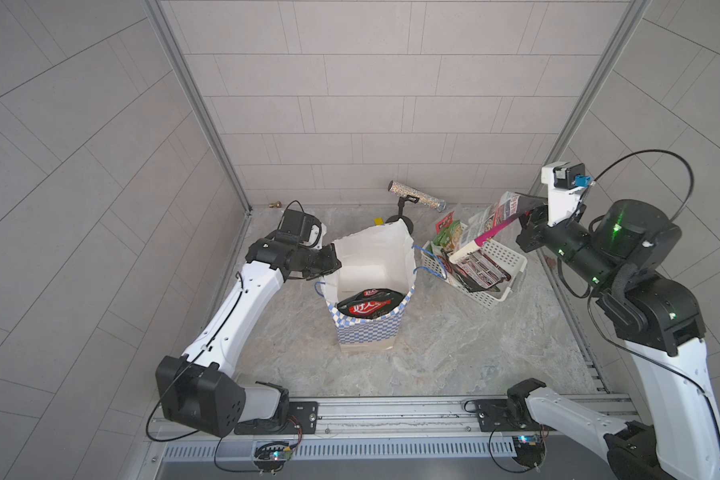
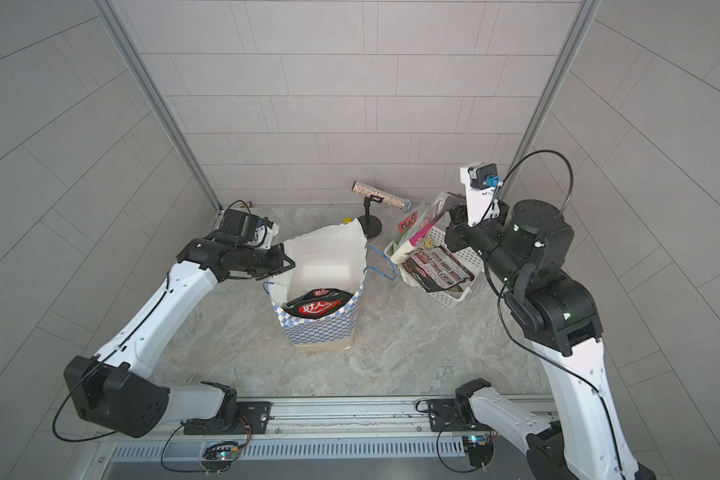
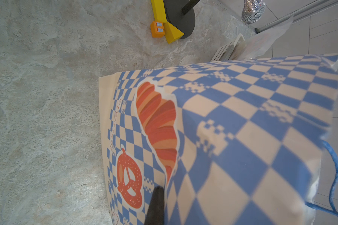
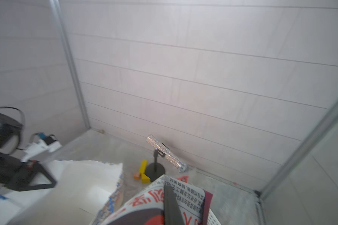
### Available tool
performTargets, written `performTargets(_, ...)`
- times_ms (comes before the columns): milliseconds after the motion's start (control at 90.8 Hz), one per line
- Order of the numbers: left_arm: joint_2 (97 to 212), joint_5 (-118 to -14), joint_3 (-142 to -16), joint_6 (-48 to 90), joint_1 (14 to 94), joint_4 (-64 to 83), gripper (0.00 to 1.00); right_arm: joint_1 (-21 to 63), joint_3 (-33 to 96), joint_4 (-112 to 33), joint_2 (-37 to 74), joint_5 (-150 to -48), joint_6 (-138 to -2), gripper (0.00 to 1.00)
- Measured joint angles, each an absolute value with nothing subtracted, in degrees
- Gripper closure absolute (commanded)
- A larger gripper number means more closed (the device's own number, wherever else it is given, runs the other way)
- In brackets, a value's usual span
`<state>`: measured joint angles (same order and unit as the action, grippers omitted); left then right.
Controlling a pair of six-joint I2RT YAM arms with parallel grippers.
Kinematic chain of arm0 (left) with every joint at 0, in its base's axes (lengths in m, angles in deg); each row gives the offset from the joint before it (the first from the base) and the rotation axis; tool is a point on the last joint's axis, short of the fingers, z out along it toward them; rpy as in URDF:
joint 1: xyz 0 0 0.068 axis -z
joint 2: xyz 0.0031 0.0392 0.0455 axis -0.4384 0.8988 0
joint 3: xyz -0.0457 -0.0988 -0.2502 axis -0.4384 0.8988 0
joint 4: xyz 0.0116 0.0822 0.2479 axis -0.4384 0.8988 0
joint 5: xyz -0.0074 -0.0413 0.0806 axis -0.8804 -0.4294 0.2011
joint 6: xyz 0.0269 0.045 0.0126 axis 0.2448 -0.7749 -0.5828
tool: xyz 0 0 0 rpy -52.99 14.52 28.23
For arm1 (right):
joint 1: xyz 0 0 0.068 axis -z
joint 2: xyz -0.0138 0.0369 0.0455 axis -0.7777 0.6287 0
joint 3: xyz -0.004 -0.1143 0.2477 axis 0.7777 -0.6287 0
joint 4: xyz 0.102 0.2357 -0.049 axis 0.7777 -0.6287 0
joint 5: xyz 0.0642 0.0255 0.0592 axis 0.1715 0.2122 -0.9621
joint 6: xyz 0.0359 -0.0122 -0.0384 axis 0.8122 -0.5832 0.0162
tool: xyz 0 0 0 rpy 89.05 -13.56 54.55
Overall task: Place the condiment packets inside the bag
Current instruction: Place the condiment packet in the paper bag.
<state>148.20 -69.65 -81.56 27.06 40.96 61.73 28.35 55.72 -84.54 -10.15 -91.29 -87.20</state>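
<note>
Top views: we have right gripper clamped on a packet, long axis slanting lower-left toward the bag, left gripper pinching its rim.

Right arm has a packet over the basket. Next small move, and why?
Probably carry the right gripper across to the open mouth of the bag without releasing. It is shut on a packet held tilted over the basket, and the left gripper pinches the bag's rim, holding it open. A dark packet already lies inside.
</note>
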Motion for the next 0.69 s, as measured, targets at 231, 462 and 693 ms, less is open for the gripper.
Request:
performTargets(231,147.72,-69.76,-81.56,26.51,41.51,61.71,1.0,12.77,60.47,-82.22,-2.83,-95.35,-85.54,1.0)
performTargets(462,147.7,-69.76,-81.56,26.4,41.53,61.71,1.0,5.49,60.07,-81.09,7.46,-90.11,-83.79,1.0)
performTargets(693,147.5,-69.74,-81.56,26.16,41.53,61.73,1.0,2.69,54.81,-80.23,10.5,-83.4,-81.87,1.0)
